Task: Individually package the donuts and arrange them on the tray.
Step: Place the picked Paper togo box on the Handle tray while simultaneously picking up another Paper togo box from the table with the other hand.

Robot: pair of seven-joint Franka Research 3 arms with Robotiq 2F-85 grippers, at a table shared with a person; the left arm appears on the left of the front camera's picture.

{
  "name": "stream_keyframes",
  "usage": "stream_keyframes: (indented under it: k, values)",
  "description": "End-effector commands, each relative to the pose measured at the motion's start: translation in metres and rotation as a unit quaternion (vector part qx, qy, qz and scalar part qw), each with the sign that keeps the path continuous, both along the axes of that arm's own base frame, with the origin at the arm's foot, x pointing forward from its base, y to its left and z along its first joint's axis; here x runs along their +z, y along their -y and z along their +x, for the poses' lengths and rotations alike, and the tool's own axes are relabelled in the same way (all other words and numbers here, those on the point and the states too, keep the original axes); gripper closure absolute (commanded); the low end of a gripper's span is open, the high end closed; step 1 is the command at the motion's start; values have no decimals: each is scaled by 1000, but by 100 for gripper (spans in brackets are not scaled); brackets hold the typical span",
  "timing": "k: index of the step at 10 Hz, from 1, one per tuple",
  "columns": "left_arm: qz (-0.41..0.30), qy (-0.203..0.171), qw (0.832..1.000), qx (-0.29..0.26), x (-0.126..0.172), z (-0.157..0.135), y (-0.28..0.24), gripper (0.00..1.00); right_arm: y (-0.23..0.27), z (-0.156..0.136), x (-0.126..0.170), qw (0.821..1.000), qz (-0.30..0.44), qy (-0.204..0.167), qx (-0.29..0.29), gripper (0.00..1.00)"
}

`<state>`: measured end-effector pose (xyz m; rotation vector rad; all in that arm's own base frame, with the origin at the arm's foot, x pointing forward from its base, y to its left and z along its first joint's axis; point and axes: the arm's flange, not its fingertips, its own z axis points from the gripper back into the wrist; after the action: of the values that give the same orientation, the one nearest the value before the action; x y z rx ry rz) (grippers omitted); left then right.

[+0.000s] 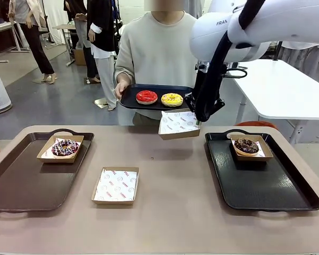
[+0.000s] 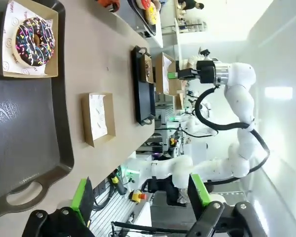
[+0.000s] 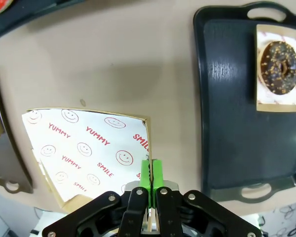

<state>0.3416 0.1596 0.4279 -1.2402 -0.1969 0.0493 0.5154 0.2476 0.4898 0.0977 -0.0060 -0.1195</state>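
A person across the table holds a black serving tray (image 1: 128,99) carrying a glossy red donut (image 1: 147,96) and a yellow sprinkled donut (image 1: 171,99). My right gripper (image 1: 198,119) (image 3: 149,174) is shut on the edge of an empty paper-lined box (image 1: 178,125) (image 3: 86,150), held in the air just below that tray. A chocolate donut with coloured sprinkles (image 1: 65,147) (image 2: 35,34) sits boxed on the left tray (image 1: 21,183). A dark chocolate donut (image 1: 246,145) (image 3: 279,66) sits boxed on the right tray (image 1: 266,186). My left gripper (image 2: 140,202) is open off to the left of the left tray.
A second empty lined box (image 1: 116,185) (image 2: 97,118) lies on the table between the two trays. A white table (image 1: 282,87) stands behind on the right, and other people stand far back on the left.
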Motion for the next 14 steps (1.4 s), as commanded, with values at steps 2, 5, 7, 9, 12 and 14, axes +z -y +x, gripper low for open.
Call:
stream_keyframes:
  k: [2,5,7,9,12,14]
  values:
    - [-28,0,1000,13,-4,11,-4,0,-3,13,6,1000,-9,-4,10,100]
    - [-19,-10,1000,6,-10,7,-3,0,-2,7,3,1000,2,-2,1,100]
    - [-19,-10,1000,6,-10,7,-3,0,-2,7,3,1000,2,-2,1,100]
    - [-19,-10,1000,6,-10,7,-3,0,-2,7,3,1000,2,-2,1,100]
    - [-19,-10,1000,6,-10,7,-3,0,-2,7,3,1000,2,-2,1,100]
    - [-19,-10,1000,6,-10,7,-3,0,-2,7,3,1000,2,-2,1,100]
